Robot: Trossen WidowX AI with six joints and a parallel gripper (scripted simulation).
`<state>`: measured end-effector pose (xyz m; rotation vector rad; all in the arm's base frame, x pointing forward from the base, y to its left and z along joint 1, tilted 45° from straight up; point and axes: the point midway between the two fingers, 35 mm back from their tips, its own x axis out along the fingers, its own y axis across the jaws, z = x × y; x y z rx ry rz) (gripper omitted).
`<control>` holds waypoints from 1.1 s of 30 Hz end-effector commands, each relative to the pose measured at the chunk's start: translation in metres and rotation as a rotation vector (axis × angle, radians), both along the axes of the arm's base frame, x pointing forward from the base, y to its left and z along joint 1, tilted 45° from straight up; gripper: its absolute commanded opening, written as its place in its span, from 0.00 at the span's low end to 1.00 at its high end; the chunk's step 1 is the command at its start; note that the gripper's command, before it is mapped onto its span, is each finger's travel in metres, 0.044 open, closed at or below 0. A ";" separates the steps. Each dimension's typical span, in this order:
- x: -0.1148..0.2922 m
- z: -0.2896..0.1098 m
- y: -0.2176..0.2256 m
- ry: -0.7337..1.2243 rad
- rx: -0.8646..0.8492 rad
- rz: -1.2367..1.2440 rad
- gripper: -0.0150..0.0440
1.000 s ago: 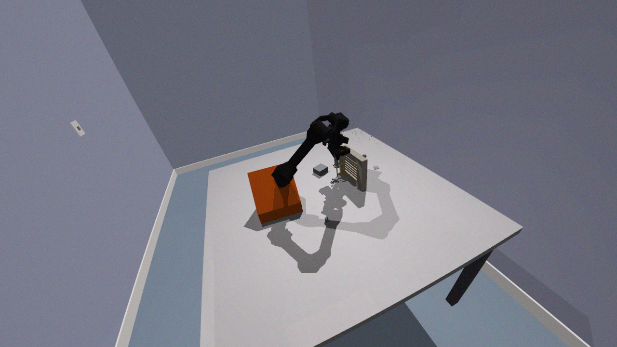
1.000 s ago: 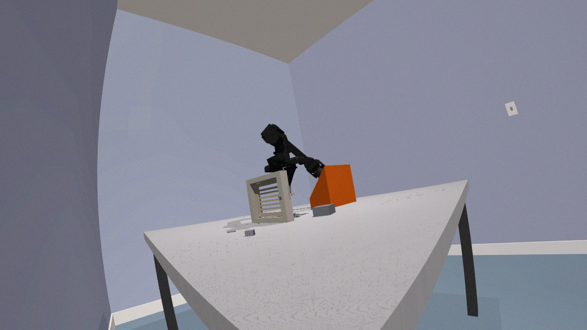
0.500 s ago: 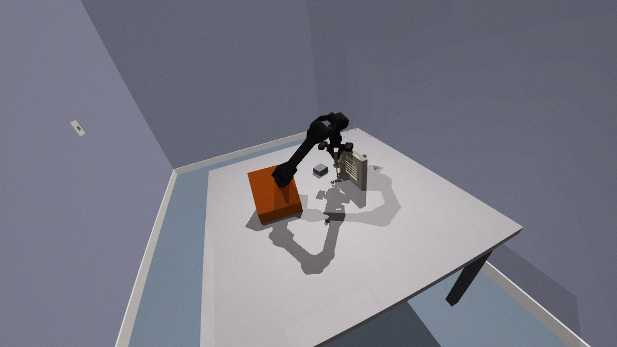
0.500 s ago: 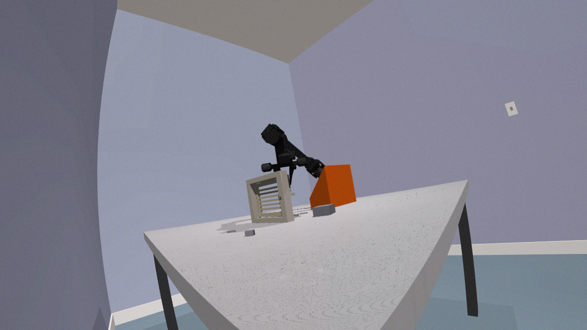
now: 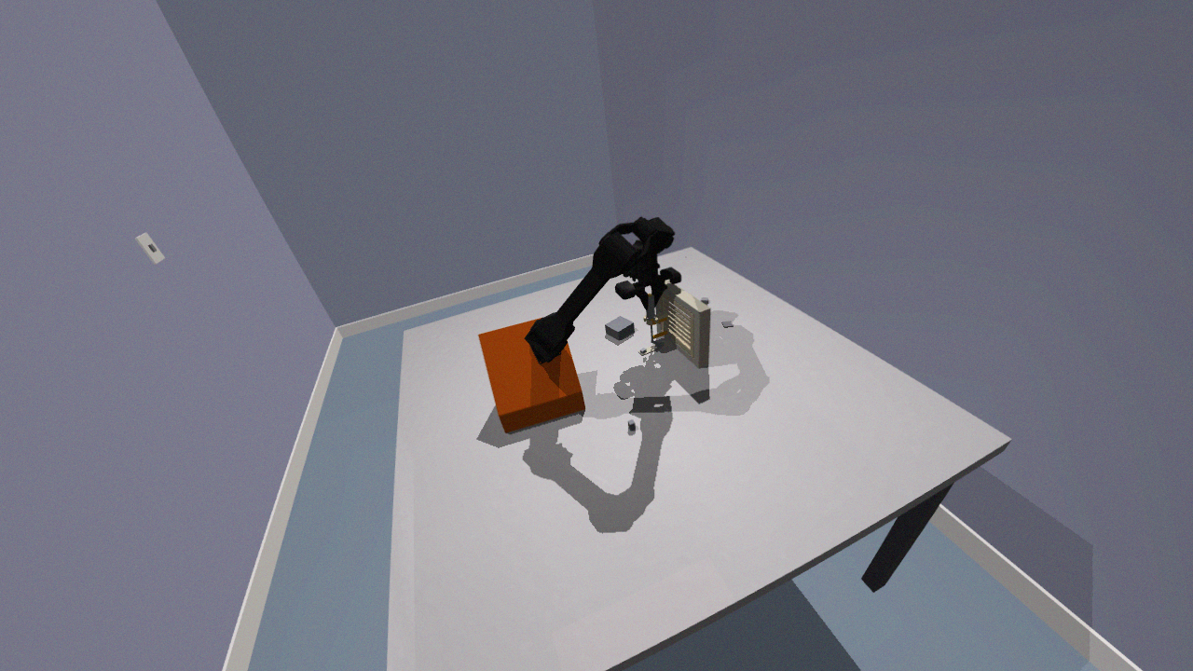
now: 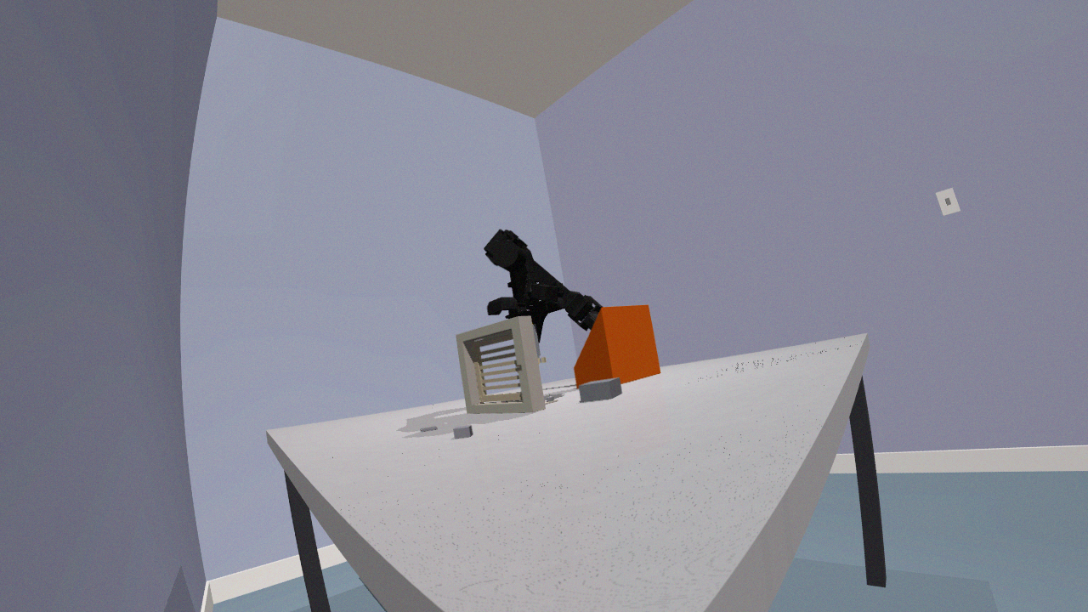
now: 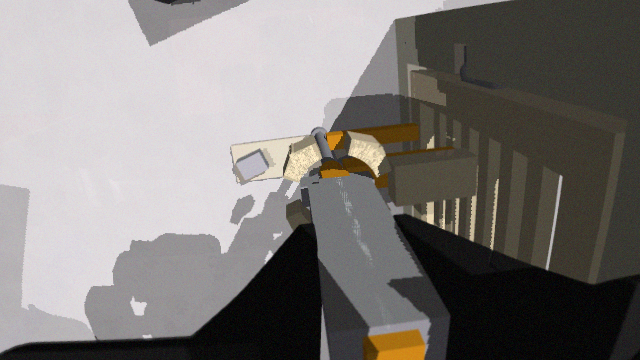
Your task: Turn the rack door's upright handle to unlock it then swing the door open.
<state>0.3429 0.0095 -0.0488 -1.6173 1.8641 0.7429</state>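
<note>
The beige rack frame [image 5: 705, 337] [image 6: 536, 380] [image 7: 510, 42] stands upright on the table. Its slatted door [image 5: 681, 323] [image 6: 500, 398] [image 7: 575, 225] looks shut or nearly shut; a small gap cannot be ruled out. The upright grey handle [image 7: 355, 225] has orange parts and stands off the door's front on brackets. A cream tab [image 7: 277, 150] with a small grey block sticks out from below the handle, away from the door. My black gripper [image 5: 650, 305] [image 7: 358, 240] points down and is shut on the handle, one finger on each side. The handle's lower end is partly hidden.
The orange wedge block [image 5: 516, 362] [image 6: 631, 342] stands at the arm's base. A grey block [image 5: 619, 328] [image 6: 600, 390] lies near the handle. A small dark piece [image 5: 631, 426] lies in front, and a flat piece [image 5: 727, 323] [image 6: 427, 429] and a small block [image 6: 462, 432] lie behind the frame.
</note>
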 end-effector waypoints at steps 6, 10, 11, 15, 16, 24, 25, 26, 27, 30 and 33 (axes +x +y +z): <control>0.000 0.000 -0.003 0.265 0.039 0.276 0.27; 0.000 0.000 -0.003 0.265 0.039 0.276 0.27; 0.000 0.000 -0.003 0.265 0.039 0.276 0.27; 0.000 0.000 -0.003 0.265 0.039 0.276 0.27; 0.000 0.000 -0.003 0.265 0.039 0.276 0.31; 0.000 0.000 -0.003 0.265 0.039 0.276 0.67; 0.000 0.000 -0.003 0.265 0.039 0.276 0.71; 0.000 0.000 -0.003 0.265 0.039 0.276 0.73; 0.000 0.000 -0.003 0.260 0.038 0.270 0.73; 0.000 0.000 -0.003 0.181 0.025 0.188 0.73; 0.000 0.000 -0.003 0.079 0.007 0.081 0.73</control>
